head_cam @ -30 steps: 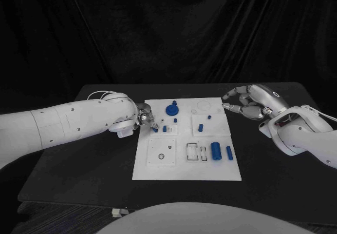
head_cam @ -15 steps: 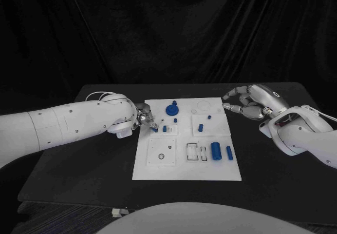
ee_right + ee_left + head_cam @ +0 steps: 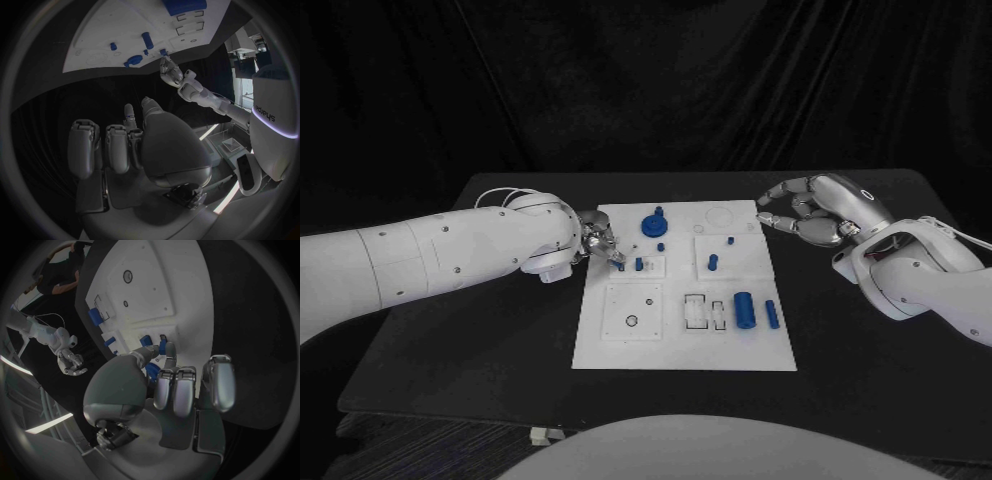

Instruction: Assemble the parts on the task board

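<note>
1. Head view: one white task board [image 3: 684,340] lies at the middle of the black table [image 3: 473,330]. Eight blue parts are countable on it: a round knobbed piece [image 3: 653,225] at the far edge, a tiny one [image 3: 661,246] just behind the middle row, a small peg [image 3: 639,265], two pegs [image 3: 711,262], a wide cylinder [image 3: 744,308], a slim rod [image 3: 772,314], and a small piece [image 3: 617,265] at the left hand's fingertips.
2. Left hand [image 3: 599,243] is at the board's left edge; thumb and one fingertip close on that small piece, the other fingers curled in. Left wrist view shows the fingertip [image 3: 169,349] touching the blue piece against the board.
3. Right hand [image 3: 808,208] hovers off the board's far right corner, fingers curled loosely and apart, holding nothing.
4. Hard to make out: whether the pinched piece is seated in a hole or lifted. The left hand covers part of it.
5. Open room: bare table on both sides of the board and along the near edge.
</note>
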Controlling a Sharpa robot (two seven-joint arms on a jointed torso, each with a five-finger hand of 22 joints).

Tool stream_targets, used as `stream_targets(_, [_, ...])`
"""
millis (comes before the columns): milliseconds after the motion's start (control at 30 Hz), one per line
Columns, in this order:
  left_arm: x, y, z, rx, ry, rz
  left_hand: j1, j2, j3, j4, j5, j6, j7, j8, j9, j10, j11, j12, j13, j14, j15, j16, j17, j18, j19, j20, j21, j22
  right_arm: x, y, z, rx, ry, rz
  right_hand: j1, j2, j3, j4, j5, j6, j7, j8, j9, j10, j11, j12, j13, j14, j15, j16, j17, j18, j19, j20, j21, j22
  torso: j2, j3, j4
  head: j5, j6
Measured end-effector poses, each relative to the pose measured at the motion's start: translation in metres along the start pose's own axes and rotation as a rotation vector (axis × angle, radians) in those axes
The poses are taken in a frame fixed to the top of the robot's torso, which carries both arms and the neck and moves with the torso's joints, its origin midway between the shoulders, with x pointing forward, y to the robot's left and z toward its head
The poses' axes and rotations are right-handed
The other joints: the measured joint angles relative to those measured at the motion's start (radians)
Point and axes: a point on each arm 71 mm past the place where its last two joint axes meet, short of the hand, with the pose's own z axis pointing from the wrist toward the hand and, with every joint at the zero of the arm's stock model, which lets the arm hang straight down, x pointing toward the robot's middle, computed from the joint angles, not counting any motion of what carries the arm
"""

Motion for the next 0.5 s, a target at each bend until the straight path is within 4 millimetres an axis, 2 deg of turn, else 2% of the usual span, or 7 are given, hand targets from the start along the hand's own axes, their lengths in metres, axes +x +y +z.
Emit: stream_targets(500, [0.0015,-0.0009,0.0017,0.000,0.005,0.006,0.000,0.000,0.000,0.000,0.000,0.002,0.002,0.000,0.000,0.000,0.000,0.000,0.000,0.000,0.000,0.000,0.000,0.000,0.000,0.000,0.000,0.000,0.0009,-0.0003,-0.0006,0.002,0.003,0.001,0.004,0.004,0.000,0.000,0.000,0.000,0.000,0.000,-0.001,0.000,0.000,0.000,0.000,0.000,0.000,0.000,0.000,0.000,0.000,0.000,0.000,0.000,0.000,0.0001,-0.0003,0.004,0.000])
